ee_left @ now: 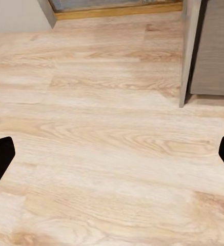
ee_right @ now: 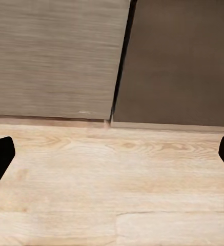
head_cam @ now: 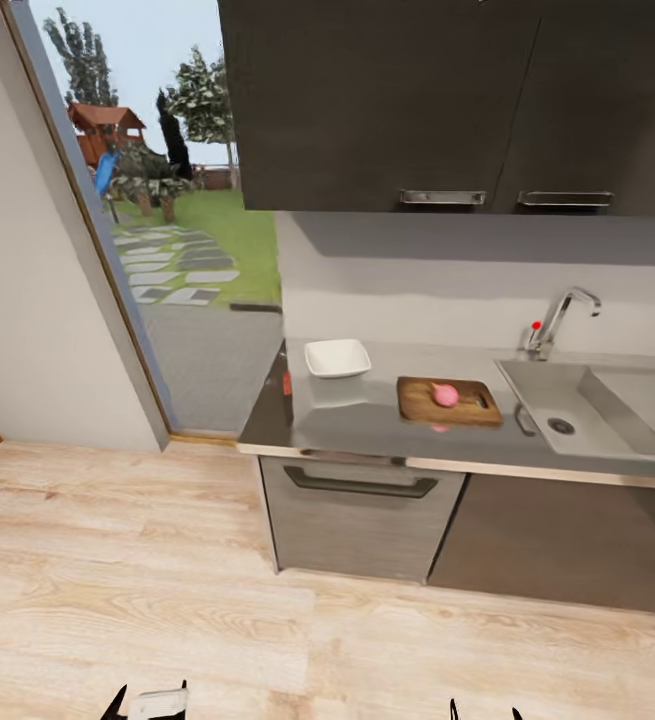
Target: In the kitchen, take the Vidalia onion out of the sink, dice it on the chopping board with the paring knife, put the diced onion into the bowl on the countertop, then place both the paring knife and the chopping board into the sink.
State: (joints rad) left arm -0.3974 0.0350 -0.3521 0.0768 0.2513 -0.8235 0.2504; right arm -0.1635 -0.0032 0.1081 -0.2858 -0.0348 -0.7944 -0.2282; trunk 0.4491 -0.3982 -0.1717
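Vidalia onion (head_cam: 445, 395) sits on chopping board (head_cam: 449, 401), on surface (head_cam: 367, 420) between bowl (head_cam: 337, 357) and sink (head_cam: 577, 405). Small dark item on board's right edge, too small to identify. Left claw (ee_left: 112, 156) and right claw (ee_right: 112, 156) both spread wide, released, over wood floor (ee_left: 106, 154), facing cabinet fronts (ee_right: 55, 56).

1. We see the countertop (head_cam: 367, 420) ahead of us, across the floor (head_cam: 167, 560).
2. On it, the bowl (head_cam: 337, 357) sits to the left of the chopping board (head_cam: 449, 401), and the two are apart.
3. The Vidalia onion (head_cam: 445, 395) rests on the board.
4. The sink (head_cam: 567, 410) lies right of the board, with the tap (head_cam: 557, 320) behind it.
5. Wall cabinets (head_cam: 447, 100) hang above.
6. A doorway (head_cam: 167, 200) opens to the left.
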